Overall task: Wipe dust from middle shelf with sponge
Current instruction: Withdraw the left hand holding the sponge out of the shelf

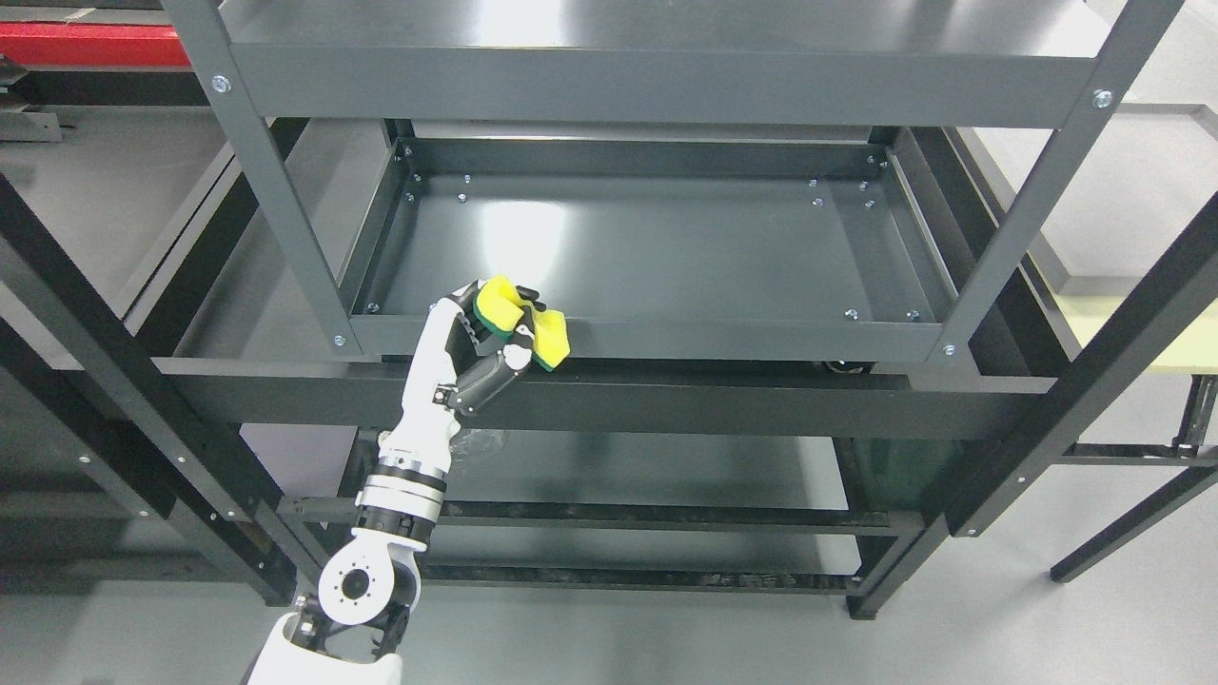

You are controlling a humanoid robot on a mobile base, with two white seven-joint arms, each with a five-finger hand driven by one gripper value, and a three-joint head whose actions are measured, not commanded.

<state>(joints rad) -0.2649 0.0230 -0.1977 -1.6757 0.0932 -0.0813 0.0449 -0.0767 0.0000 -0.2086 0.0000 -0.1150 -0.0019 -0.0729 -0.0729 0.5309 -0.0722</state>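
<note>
While gripped, sponge (521, 322) within left robot hand (485, 347)

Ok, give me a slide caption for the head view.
Left hand grips a yellow sponge at the middle shelf front edge.

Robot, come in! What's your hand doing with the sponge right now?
Left hand shut on yellow sponge, at middle shelf front edge. Right arm out of view. Nothing in the way.
</note>
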